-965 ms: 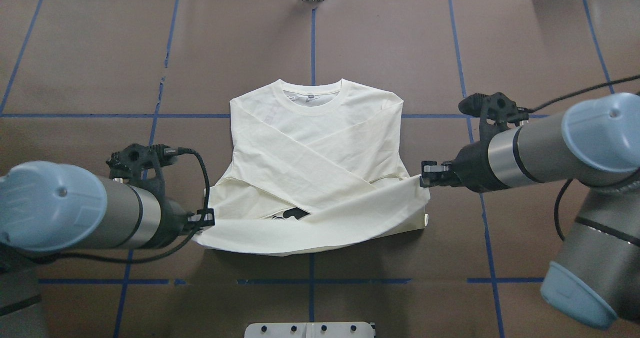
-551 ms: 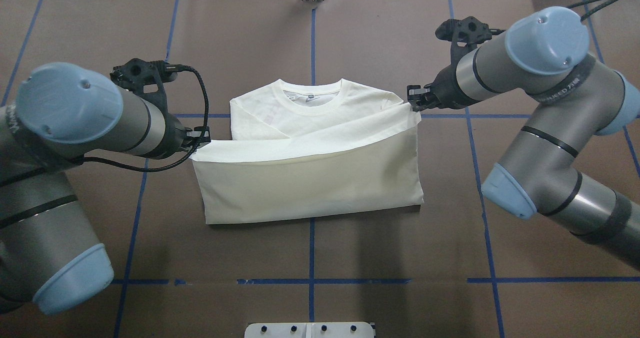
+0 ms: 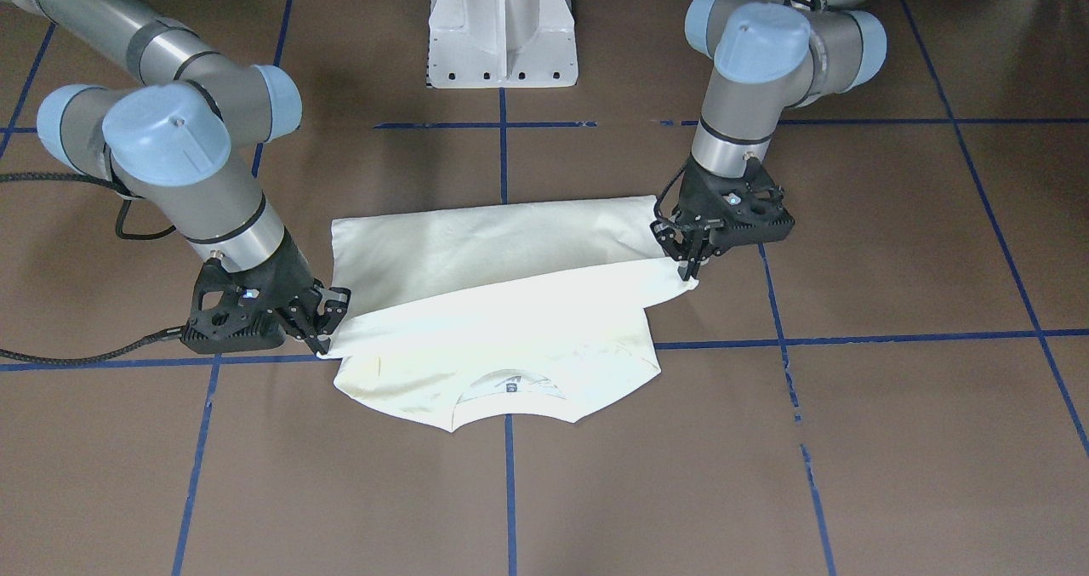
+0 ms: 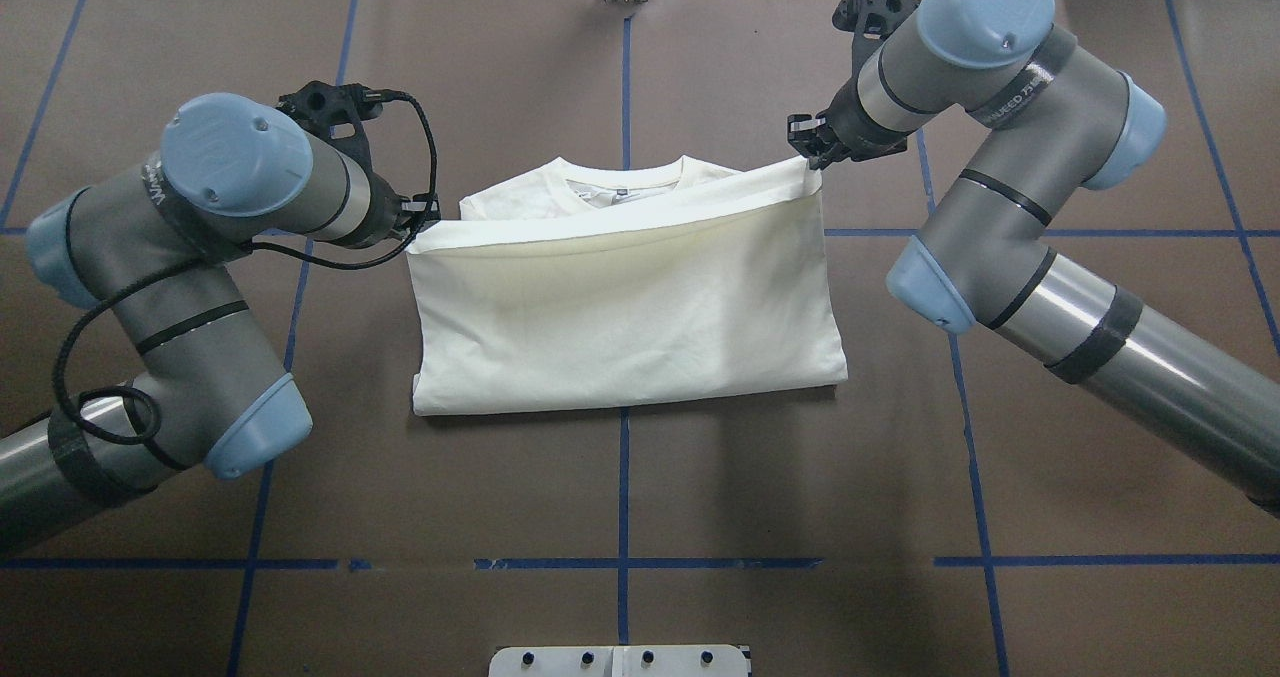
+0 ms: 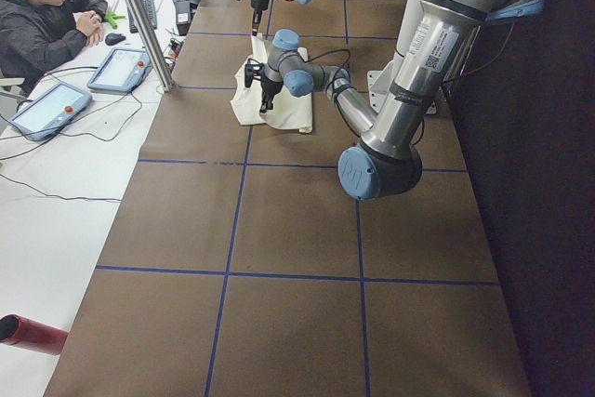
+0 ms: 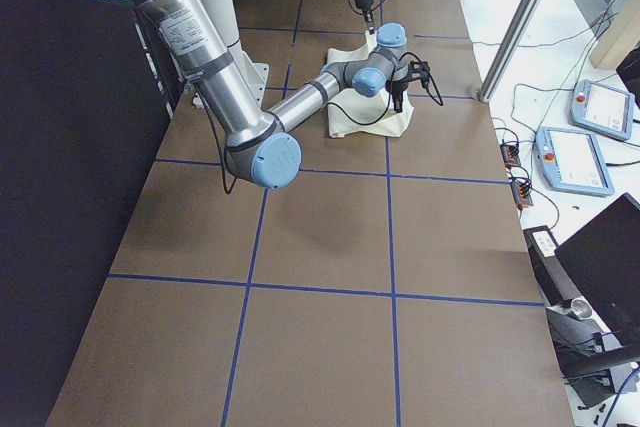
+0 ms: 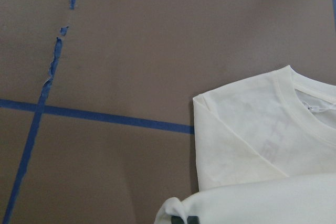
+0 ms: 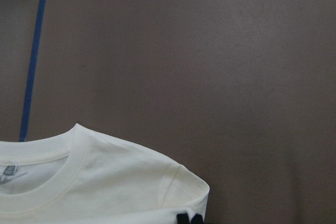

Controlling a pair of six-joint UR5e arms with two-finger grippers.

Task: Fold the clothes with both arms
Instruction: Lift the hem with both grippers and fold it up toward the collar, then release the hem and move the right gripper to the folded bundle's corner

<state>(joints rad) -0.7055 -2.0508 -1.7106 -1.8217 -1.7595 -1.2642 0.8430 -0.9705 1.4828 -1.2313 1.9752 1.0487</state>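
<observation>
Together, left gripper and right gripper pinch the T-shirt.

You will note both grippers have travelled toward 12 o'clock in the overhead view. The left gripper and right gripper have carried the T-shirt hem from 6 o'clock up to the collar. The crossed sleeves are now covered.

Before me the brown table carries blue tape lines; beyond my left, a person sits by what may be tablets.
</observation>
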